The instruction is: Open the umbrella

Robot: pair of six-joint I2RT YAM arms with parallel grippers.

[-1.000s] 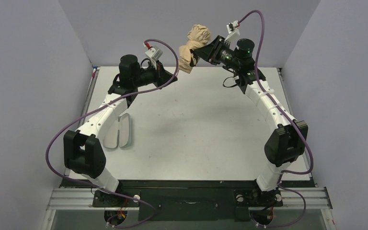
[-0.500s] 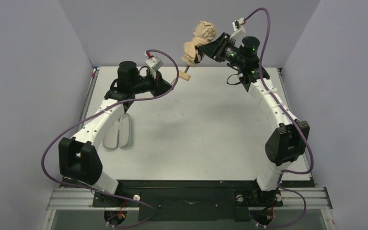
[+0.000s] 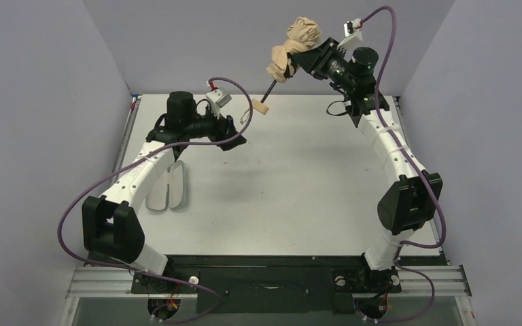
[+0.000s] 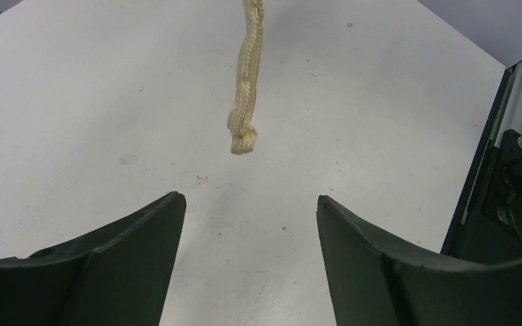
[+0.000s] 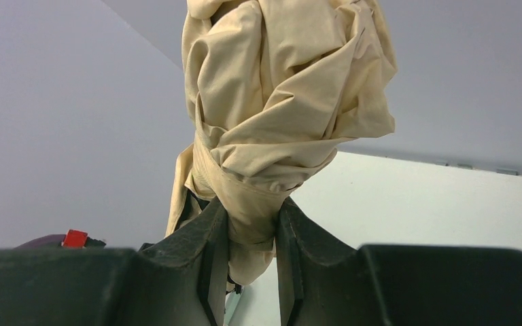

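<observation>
The umbrella hangs in the air at the back of the table, its tan canopy still bunched. A thin black shaft slants down-left from it to the small tan handle. My right gripper is shut on the lower part of the canopy, with fabric pinched between its fingers. My left gripper is open, low and to the left of the handle, holding nothing. In the left wrist view the woven strap dangles ahead of the open gripper, apart from it.
A pale grey-green hard case lies open on the white table, beside the left arm's forearm. Grey walls enclose the back and both sides. A black rail shows at the right of the left wrist view.
My left gripper has opened and drawn back down-left. The right arm has lifted the canopy up and right, and the shaft now shows, pulled out.
</observation>
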